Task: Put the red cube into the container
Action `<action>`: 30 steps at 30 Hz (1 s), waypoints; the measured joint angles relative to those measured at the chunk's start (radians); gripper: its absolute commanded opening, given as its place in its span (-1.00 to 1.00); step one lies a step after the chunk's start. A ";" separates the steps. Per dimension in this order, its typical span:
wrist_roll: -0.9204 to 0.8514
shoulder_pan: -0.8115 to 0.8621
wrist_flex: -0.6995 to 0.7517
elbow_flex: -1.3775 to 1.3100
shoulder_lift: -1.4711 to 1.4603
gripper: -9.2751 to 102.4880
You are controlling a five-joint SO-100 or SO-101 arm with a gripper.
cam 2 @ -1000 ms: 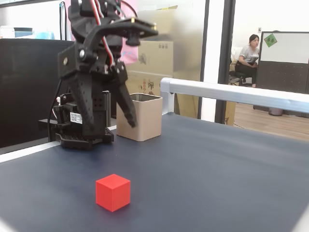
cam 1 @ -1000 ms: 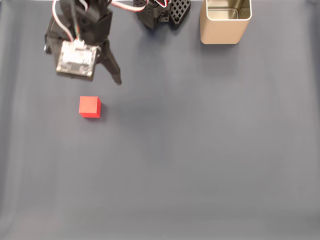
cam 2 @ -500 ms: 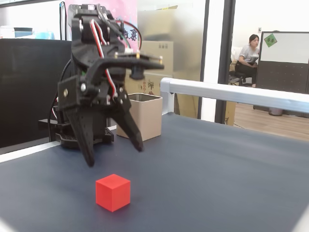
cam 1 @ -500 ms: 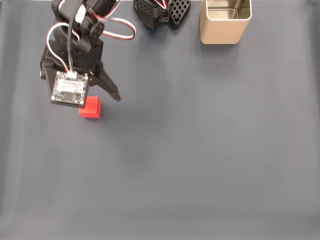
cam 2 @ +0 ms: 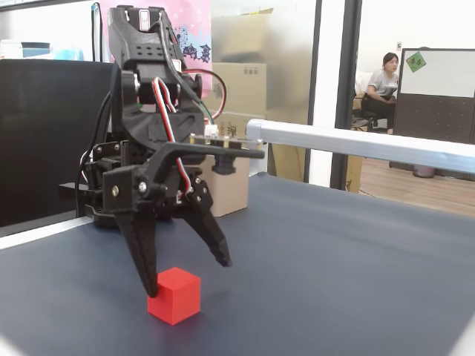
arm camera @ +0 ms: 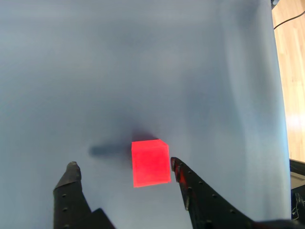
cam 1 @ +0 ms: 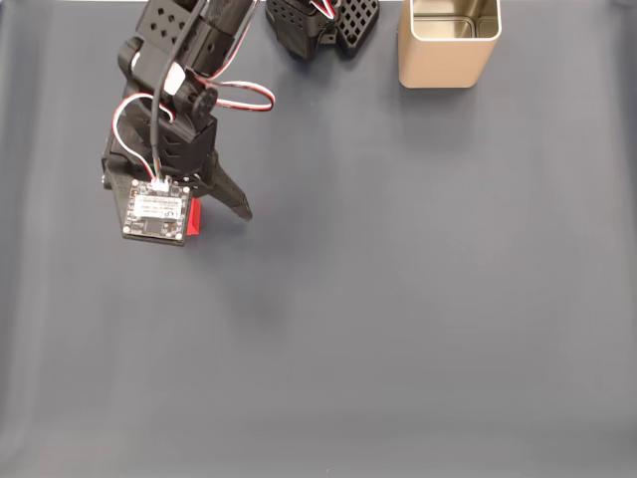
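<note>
Red cube [cam 2: 174, 295] sits on dark blue surface [cam 2: 334, 274], between the spread fingers of the gripper [cam 2: 189, 276], jaws wide, gripping nothing; container [cam 1: 447, 42] well apart.

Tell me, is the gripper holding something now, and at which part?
Nothing is held. The gripper is open, its fingers on either side of the red cube, which rests on the table.

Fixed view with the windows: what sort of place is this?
Probably an office or lab: glass partitions, stacked cardboard boxes, a whiteboard, and a person seated beyond the dark table.
</note>
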 measured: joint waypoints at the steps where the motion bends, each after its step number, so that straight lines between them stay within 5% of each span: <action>1: 0.002 0.000 -0.003 0.000 -0.005 -0.06; 17: 0.012 -0.006 -0.034 0.025 -0.011 -0.08; 30: 0.012 -0.009 -0.058 0.060 -0.011 -0.57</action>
